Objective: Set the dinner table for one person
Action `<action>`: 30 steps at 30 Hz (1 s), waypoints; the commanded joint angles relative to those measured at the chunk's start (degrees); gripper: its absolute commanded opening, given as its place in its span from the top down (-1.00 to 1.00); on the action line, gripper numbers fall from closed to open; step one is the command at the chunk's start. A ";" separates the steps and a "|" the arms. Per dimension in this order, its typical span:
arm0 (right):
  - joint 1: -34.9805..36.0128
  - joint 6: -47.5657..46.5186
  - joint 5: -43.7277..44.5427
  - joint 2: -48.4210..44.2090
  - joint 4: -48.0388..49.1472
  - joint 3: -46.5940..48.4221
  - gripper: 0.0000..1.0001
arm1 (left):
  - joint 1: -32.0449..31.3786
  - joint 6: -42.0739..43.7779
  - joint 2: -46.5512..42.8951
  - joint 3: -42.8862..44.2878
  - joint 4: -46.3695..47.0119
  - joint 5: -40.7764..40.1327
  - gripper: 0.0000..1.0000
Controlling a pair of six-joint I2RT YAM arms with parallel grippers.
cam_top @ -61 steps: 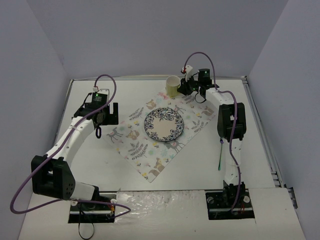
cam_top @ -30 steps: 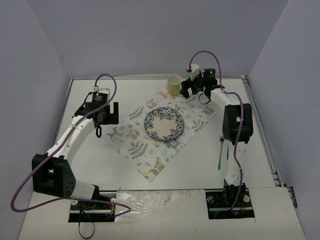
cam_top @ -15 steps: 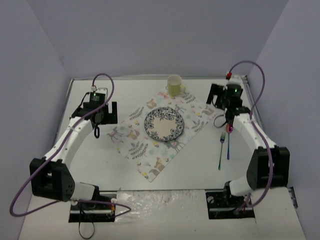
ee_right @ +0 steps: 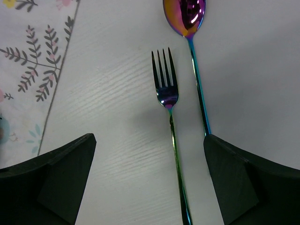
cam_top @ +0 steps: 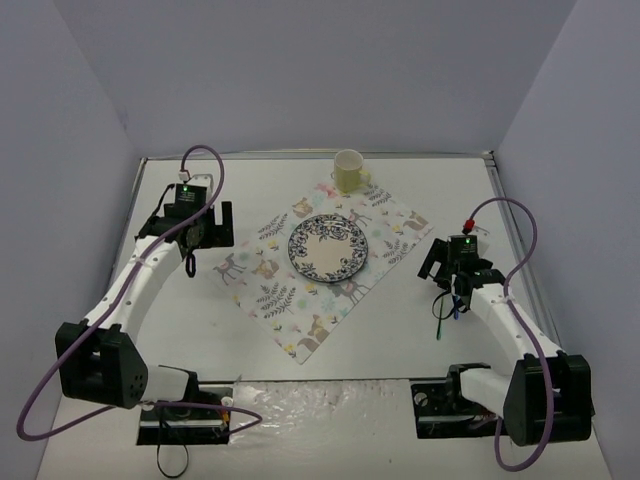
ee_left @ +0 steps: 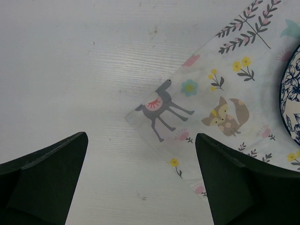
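Dinner table (cam_top: 385, 335): big white top, carrying the whole setting. Placemat (cam_top: 300, 290) laid cornerwise near the middle of it, taken from now on as the landmark. Plate (cam_top: 329, 248) resting on the placemat, toward its far half. Cup (cam_top: 348, 171) standing at the far corner of the placemat; not possible to tell whether on the cloth or just off it. Fork (ee_right: 166, 96) and spoon (ee_right: 184, 18) lying flat on the bare top, just to the right of the placemat, side by side but not touching, fork closer to the placemat, tines and bowl pointing to the far side. Right gripper (ee_right: 148, 154) hanging above these two, jaws spread wide, nothing between them, fork handle right of centre in the gap. Left gripper (ee_left: 140, 140) hanging above the left corner of the placemat, also spread wide and holding nothing. Looks like the cutlery step, with plate and cup apparently done. Probably calls next for lowering the right gripper straight down over the fork handle, jaws on either side, then closing close to the tabletop, since thin flat metal gives little to grip. Needs care not to push the spoon beside it.
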 commanded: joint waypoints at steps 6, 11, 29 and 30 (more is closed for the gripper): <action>-0.62 4.54 2.86 5.22 0.25 -0.23 -0.81 | 0.29 -0.79 -2.87 2.25 1.70 0.59 -0.94; -3.59 2.60 3.00 6.81 1.70 0.83 -0.74 | 0.29 -0.79 -2.87 2.21 1.71 0.80 -0.94; -13.88 -4.01 -0.23 17.64 6.30 7.16 0.12 | 0.29 -1.06 -2.78 2.36 1.63 1.50 -0.94; -13.96 -4.41 -0.50 18.25 6.30 7.47 0.15 | 0.29 -1.06 -2.78 2.35 1.62 1.47 -0.94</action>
